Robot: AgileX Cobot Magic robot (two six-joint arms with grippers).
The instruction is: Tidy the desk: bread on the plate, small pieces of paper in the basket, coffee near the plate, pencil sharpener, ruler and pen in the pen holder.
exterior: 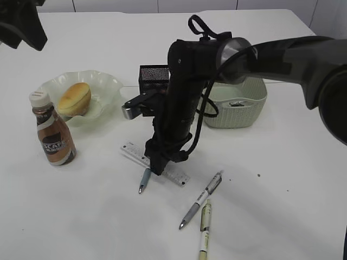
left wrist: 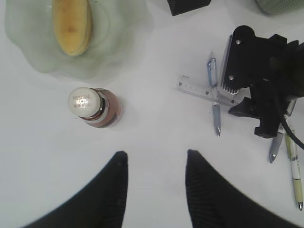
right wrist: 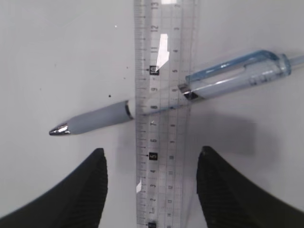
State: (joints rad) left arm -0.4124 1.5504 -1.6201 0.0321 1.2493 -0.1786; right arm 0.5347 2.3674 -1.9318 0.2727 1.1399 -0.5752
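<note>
A clear ruler (right wrist: 164, 95) lies flat on the white table across a light-blue pen (right wrist: 95, 121). My right gripper (right wrist: 152, 156) is open and low over them, one finger on each side of the ruler. In the exterior view the right gripper (exterior: 157, 168) stands on the ruler (exterior: 133, 151), with the blue pen (exterior: 144, 180) sticking out in front. My left gripper (left wrist: 156, 159) is open and empty, high above the table near the coffee bottle (left wrist: 88, 104). Bread (exterior: 74, 97) lies on the glass plate (exterior: 103, 81). The black mesh pen holder (exterior: 153, 78) stands behind the right arm. No sharpener or paper pieces show.
The coffee bottle (exterior: 53, 138) stands upright in front of the plate. A pale green basket (exterior: 238, 108) sits right of the pen holder. A grey pen (exterior: 201, 199) and a yellowish pen (exterior: 204, 230) lie at the front right. The left arm (exterior: 21, 27) hangs at the top left.
</note>
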